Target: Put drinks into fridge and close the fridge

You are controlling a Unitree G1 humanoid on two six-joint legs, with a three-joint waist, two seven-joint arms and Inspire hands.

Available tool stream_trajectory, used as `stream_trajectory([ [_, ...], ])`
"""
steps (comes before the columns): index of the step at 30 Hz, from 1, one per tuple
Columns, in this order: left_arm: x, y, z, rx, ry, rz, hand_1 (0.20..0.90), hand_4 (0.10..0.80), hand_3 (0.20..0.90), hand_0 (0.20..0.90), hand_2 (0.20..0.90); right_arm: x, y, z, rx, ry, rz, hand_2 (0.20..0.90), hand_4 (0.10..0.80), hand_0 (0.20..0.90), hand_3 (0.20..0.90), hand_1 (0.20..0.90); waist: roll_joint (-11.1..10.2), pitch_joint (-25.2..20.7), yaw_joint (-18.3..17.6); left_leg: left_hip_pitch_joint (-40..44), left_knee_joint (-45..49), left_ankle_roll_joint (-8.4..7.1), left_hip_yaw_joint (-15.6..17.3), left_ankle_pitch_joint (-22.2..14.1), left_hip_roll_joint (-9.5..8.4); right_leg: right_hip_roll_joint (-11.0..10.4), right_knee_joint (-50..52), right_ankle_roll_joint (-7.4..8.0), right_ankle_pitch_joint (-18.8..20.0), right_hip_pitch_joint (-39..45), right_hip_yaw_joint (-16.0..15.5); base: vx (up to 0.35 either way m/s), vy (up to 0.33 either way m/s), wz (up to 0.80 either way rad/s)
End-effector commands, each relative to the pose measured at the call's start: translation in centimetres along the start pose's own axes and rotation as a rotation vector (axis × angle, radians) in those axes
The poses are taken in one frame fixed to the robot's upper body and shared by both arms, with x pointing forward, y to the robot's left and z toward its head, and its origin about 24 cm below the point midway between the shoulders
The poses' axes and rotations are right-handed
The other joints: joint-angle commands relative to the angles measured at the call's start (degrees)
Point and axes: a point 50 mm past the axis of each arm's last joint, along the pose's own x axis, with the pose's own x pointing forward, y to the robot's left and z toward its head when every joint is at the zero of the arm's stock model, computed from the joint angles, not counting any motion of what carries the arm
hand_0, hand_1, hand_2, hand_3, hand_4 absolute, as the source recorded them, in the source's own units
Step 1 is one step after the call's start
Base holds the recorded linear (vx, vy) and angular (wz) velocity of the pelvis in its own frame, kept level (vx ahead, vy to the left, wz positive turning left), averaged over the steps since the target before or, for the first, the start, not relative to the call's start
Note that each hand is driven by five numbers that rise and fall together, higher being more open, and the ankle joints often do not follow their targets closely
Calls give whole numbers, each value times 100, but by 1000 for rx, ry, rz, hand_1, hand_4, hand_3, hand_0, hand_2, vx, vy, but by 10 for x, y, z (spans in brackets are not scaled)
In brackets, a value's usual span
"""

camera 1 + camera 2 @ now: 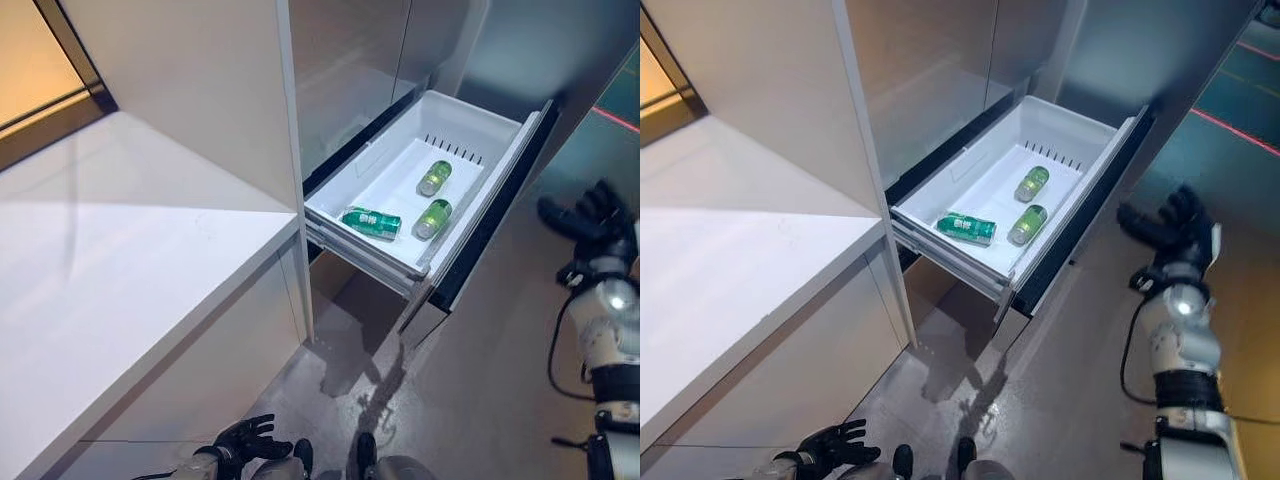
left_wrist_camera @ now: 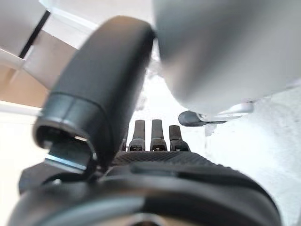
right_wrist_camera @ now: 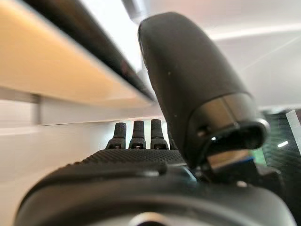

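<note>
A white counter (image 1: 120, 250) adjoins pale cabinet panels (image 1: 190, 90) above glossy grey floor (image 1: 480, 370).

Brightness: bright on white counter (image 1: 120, 260), dim over grey floor (image 1: 480, 380).
Light source: warm orange glow from upper left.
Shadows: dark patch under open fridge drawer (image 1: 400, 180).
Focus: wrist views blurred — thumbs close, soft.

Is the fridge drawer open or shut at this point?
Open. The fridge drawer is pulled well out of the cabinet, with one green can and two green bottles lying inside; neither hand touches it.
</note>
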Motion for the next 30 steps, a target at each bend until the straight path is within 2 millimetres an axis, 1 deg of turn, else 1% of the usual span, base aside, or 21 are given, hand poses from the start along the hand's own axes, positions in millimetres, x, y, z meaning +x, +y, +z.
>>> stream_trajectory([
  [1,-1,-2,1,90,13,-14,900,800,900,900,900,3,21,90,149,-387,45,900,800,900,900,900,-137,-49,363,-1024,1707,456,19,-990,-280,-461,1465,-37,-374,-804,-203,-224,22,9],
  [3,1,-2,22,84,-49,-6,900,800,900,900,900,8,28,102,210,-410,44,900,800,900,900,900,-52,239,402,-1562,2190,543,21,-1095,-331,-505,2041,-109,-501,-1366,-241,-332,50,13],
  [4,2,-2,28,83,-69,-1,900,800,900,900,900,10,31,108,222,-420,46,900,800,900,900,900,-20,346,424,-1763,2371,568,24,-1127,-362,-509,2237,-140,-549,-1559,-244,-349,66,14],
  [7,2,1,40,66,-101,23,900,800,900,900,900,16,44,120,248,-414,79,900,800,900,900,900,65,576,486,-2295,2932,624,31,-1276,-443,-509,2866,-219,-754,-2099,-245,-222,70,12],
  [8,1,4,42,49,-107,39,900,800,900,900,900,18,49,123,249,-401,109,900,800,900,900,900,99,648,506,-2461,3072,641,25,-1293,-472,-502,3075,-256,-814,-2302,-238,-180,92,5],
  [10,1,7,42,28,-109,55,900,800,900,900,900,21,54,123,241,-387,146,900,800,900,900,900,134,706,533,-2619,3204,648,31,-1292,-502,-494,3281,-308,-874,-2497,-244,-105,73,5],
  [12,-1,12,40,-1,-105,77,900,800,900,900,900,22,64,123,228,-359,235,900,800,900,900,900,175,757,576,-2787,3328,654,10,-1290,-540,-490,3463,-355,-931,-2689,-255,-64,74,6],
  [16,-3,16,36,-41,-116,90,900,800,900,900,900,20,78,128,163,-388,350,900,800,900,900,900,239,813,629,-2943,3380,643,-17,-1233,-573,-461,3608,-402,-950,-2898,-267,-47,67,0],
  [17,-4,17,35,-51,-122,91,900,800,900,900,900,18,86,132,156,-407,414,900,800,900,900,900,258,835,656,-2971,3351,636,-33,-1193,-580,-451,3625,-414,-945,-2947,-280,-25,50,-10],
  [18,-4,17,35,-55,-125,91,900,800,900,900,900,17,89,133,157,-410,441,900,800,900,900,900,262,842,662,-2981,3345,634,-40,-1181,-584,-450,3629,-417,-943,-2958,-284,-21,54,-2],
  [21,-4,16,37,-57,-146,78,900,800,900,900,900,9,111,147,129,-465,581,900,800,900,900,900,294,879,760,-3043,3265,602,-109,-1073,-617,-442,3639,-422,-920,-3040,-329,-12,23,6],
  [24,-4,14,43,-45,-174,55,900,800,900,900,900,1,129,163,95,-521,655,900,800,900,900,900,322,906,852,-3061,3129,572,-180,-958,-629,-455,3609,-407,-889,-3074,-385,-31,22,-8],
  [28,-4,9,50,-14,-204,16,900,800,900,900,900,-6,155,179,30,-542,732,900,800,900,900,900,340,914,1015,-3026,2904,525,-312,-809,-652,-498,3489,-380,-848,-3003,-482,-4,3,-1],
  [30,-4,7,52,0,-207,4,900,800,900,900,900,-8,163,185,4,-549,750,900,800,900,900,900,351,908,1099,-2978,2768,501,-396,-729,-665,-528,3404,-365,-824,-2933,-537,11,0,2],
])
